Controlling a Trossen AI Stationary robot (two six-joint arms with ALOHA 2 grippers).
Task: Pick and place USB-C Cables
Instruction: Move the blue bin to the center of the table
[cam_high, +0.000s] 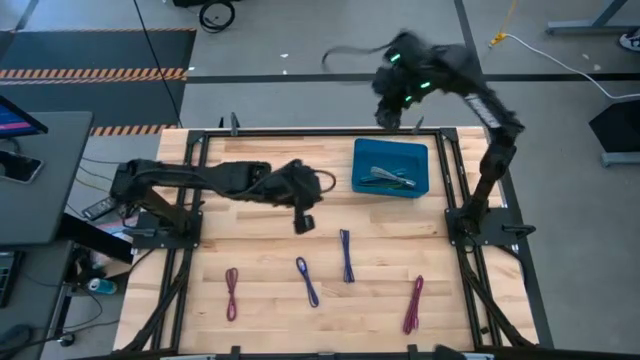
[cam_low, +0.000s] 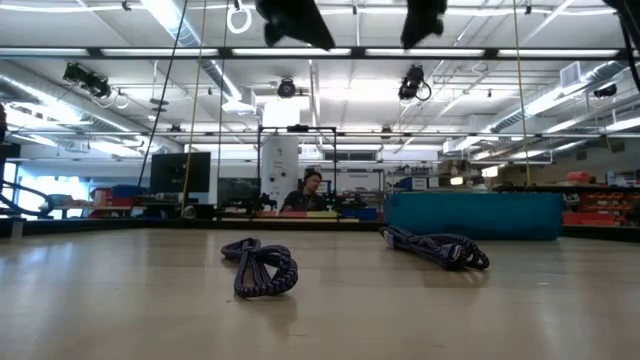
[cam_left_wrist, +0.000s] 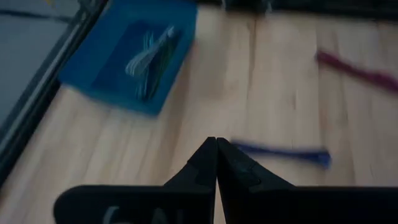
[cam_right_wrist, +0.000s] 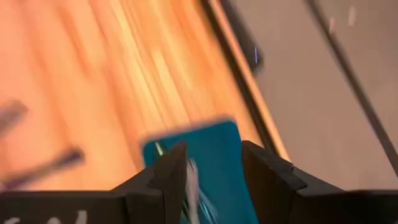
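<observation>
Your left gripper (cam_high: 303, 222), jaws closed and empty, hovers mid-table; pinch the limp, light blue-purple cable (cam_high: 346, 254) mid-bundle.

Around my left gripper (cam_high: 303, 222), raised mid-table with fingers pressed together, the wood (cam_high: 260, 250) is bare on all sides. Toward the front edge four cables lie well apart, with wide open lanes between them: maroon (cam_high: 232, 293), blue-purple (cam_high: 307, 281), blue (cam_high: 346, 254), magenta (cam_high: 413, 304). The blue bin (cam_high: 391, 167) blocks the far side; its walls stand up and a few cables lie on its floor. My right gripper (cam_high: 390, 112), fingers apart, hangs above the bin's far edge. Black frame rails (cam_high: 452, 175) close both table sides.
</observation>
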